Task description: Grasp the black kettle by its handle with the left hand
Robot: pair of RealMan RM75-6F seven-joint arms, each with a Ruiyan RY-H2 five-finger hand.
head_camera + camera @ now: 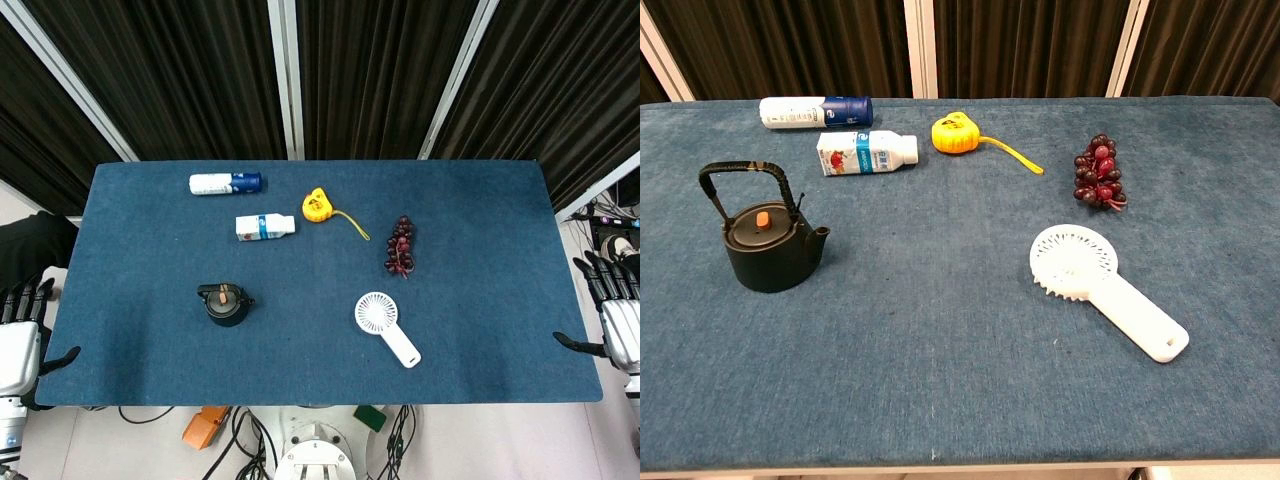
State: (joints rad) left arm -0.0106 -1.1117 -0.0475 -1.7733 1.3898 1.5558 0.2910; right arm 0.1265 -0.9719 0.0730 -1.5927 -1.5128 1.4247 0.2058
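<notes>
The black kettle (226, 304) stands upright on the blue table, left of centre and toward the front. In the chest view the kettle (770, 240) shows an orange lid knob, a spout pointing right and an arched handle (745, 172) standing upright. My left hand (22, 330) hangs off the table's left edge, fingers spread, holding nothing, well to the left of the kettle. Off the right edge, my right hand (612, 310) is likewise spread and empty. Neither hand appears in the chest view.
A white hand fan (386, 325) lies front right of centre. Dark red grapes (400, 246), a yellow tape measure (318, 206), a small white bottle (264, 227) and a white-and-blue bottle (225, 183) lie farther back. The table's rim (320, 400) runs along the front.
</notes>
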